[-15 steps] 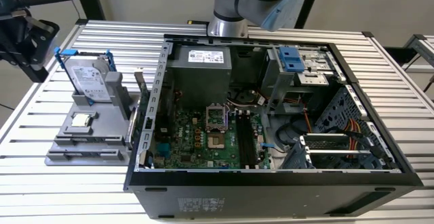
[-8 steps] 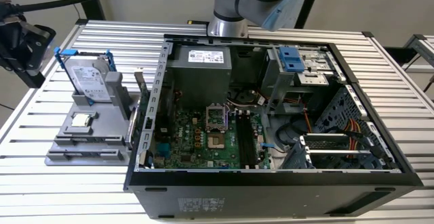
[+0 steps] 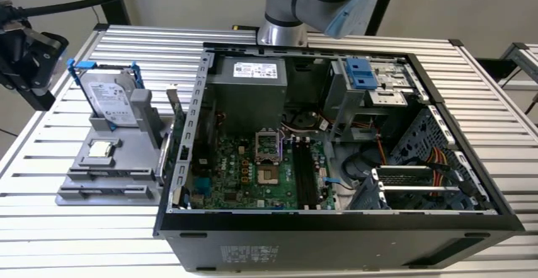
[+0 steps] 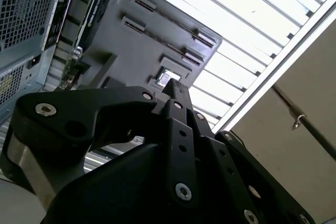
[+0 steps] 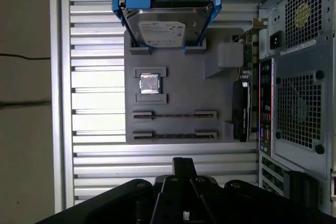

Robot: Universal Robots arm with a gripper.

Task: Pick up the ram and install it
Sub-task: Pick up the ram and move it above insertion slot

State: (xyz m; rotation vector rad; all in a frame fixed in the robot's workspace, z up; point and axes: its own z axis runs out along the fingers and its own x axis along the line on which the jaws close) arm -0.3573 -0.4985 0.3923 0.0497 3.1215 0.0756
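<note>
Ram, a thin, narrow, long circuit-board stick (image 5: 173, 114), stands on edge in the first wrist view, clipped at both ends into a flat grey plastic holder tray (image 5: 181, 90). A 2nd similar strip (image 5: 173, 135) sits in the row just beside it. I judge the upright pose leaves the top edge free for a pinch. On the same tray a silver hard drive in a blue frame (image 5: 163, 27) stands at the end far from the ram. A small square silver CPU chip (image 5: 149, 83) lies between them, each part in its own seat so none touch. The black gripper (image 5: 184, 163) hangs off the tray's ram end with nothing seen at its tip; whether it is spread or pressed together I cannot tell. In the second wrist view the gripper (image 4: 176, 90) lines up with the tray (image 4: 126, 51) close to the CPU chip (image 4: 167, 77). In the exterior view the gripper (image 3: 29, 63) is beside the tray (image 3: 126, 158), on the side away from the open black computer case (image 3: 336, 227). The case's long black motherboard slots (image 3: 304, 177) look bare, so I judge the ram not yet installed.
</note>
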